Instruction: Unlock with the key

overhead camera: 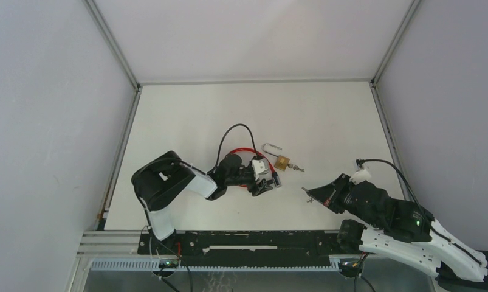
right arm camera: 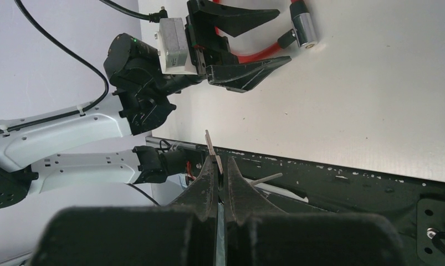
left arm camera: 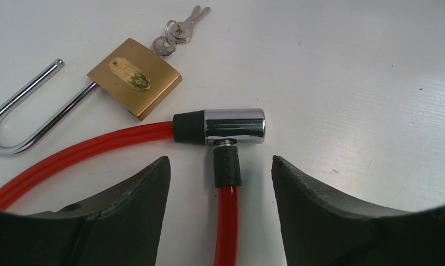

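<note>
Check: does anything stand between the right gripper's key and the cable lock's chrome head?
Nothing visible: bare table separates the key and the head. The left gripper straddles the cable just beside that path, open; the padlock lies beyond.

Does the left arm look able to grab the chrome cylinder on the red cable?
Probably yes: its open end effector sits just short of the chrome cylinder, only the red cable between.

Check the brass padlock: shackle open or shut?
Open. In the left wrist view the shackle has its free end out of the padlock, clear of the brass body; only its long leg enters it.
</note>
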